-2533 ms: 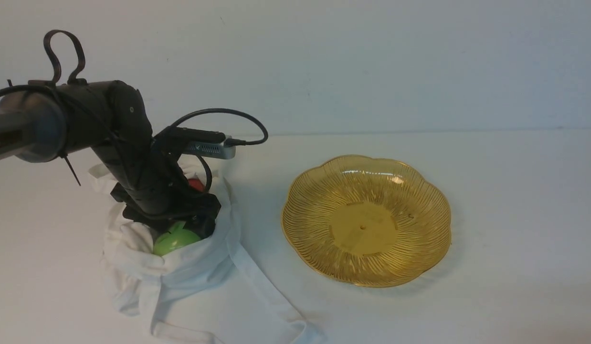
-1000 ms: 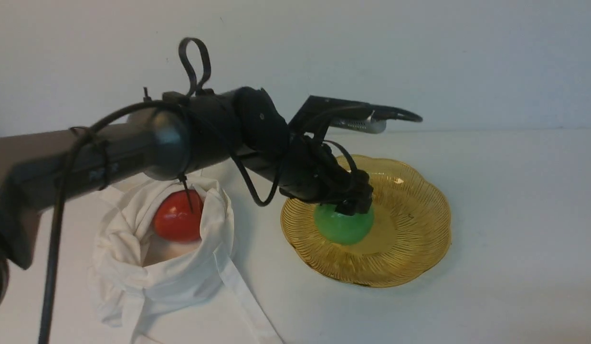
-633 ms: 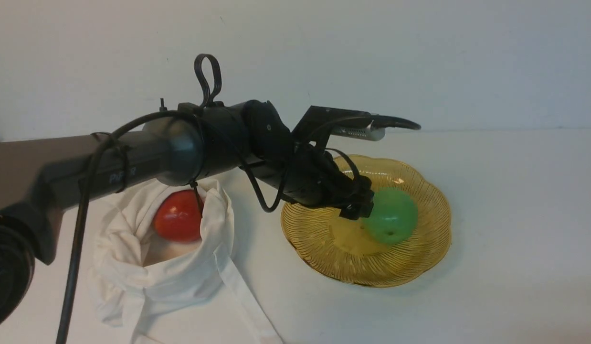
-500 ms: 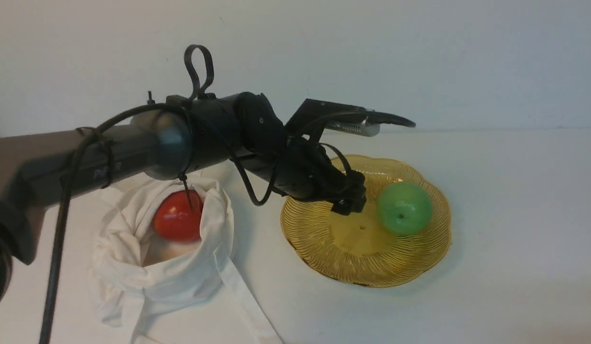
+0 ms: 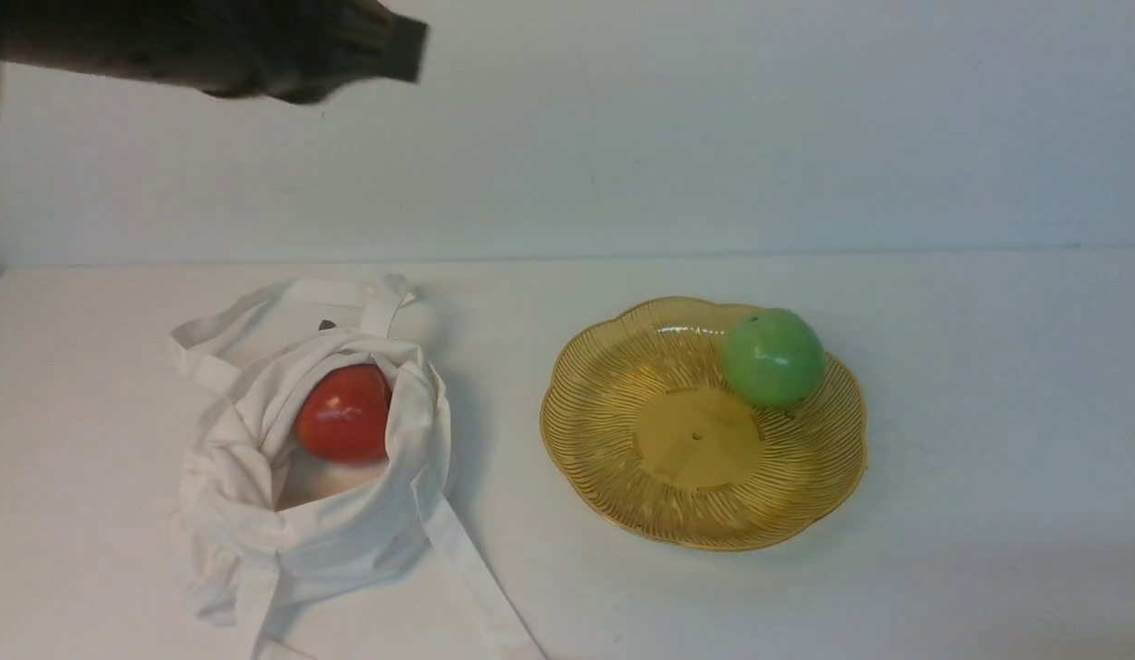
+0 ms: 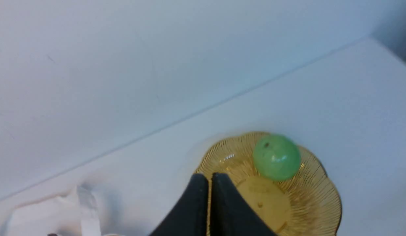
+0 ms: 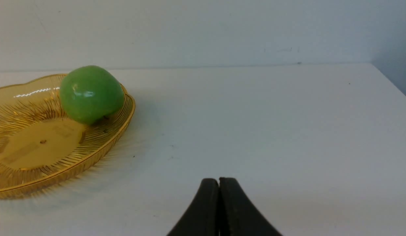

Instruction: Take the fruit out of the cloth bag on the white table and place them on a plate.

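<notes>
A green fruit rests on the back right slope of the amber plate, also seen in both wrist views as the green fruit on the plate. A red fruit sits inside the open white cloth bag on the white table. My left gripper is shut and empty, raised high above the table. My right gripper is shut and empty, low over bare table beside the plate.
The bag's strap handles lie behind the bag, and one strap trails toward the table's front edge. A blurred dark part of my left arm crosses the top left corner. A plain wall stands behind the table.
My left gripper let go of the green fruit on the plate, shut, and rose up and left out of the scene. The fruit rolled to the plate's back right.
</notes>
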You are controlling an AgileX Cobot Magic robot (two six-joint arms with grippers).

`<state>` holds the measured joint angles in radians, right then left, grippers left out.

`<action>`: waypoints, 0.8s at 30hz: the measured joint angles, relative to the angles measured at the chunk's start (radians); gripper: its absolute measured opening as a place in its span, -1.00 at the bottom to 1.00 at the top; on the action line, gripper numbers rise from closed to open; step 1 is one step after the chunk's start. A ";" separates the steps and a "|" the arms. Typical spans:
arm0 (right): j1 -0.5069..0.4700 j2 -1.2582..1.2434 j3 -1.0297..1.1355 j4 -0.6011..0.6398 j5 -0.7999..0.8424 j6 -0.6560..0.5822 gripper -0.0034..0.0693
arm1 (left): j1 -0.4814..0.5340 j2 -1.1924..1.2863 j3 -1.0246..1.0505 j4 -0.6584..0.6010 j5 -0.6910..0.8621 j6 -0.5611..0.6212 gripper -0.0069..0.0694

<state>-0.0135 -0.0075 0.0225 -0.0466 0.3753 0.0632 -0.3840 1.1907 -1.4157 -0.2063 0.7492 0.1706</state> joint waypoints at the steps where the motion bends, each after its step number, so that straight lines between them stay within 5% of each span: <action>1: 0.000 0.000 0.000 0.000 0.000 0.000 -0.95 | 0.000 -0.069 0.022 0.001 -0.009 -0.008 -0.84; 11: 0.000 0.000 0.000 0.000 0.000 0.000 -0.95 | 0.001 -0.526 0.387 0.014 -0.213 -0.030 -0.84; 24: 0.000 0.000 0.000 0.000 0.000 0.000 -0.95 | 0.001 -0.774 0.656 0.076 -0.262 -0.028 -0.84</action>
<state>-0.0135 -0.0075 0.0225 -0.0466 0.3753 0.0632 -0.3832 0.4167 -0.7594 -0.1299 0.4874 0.1431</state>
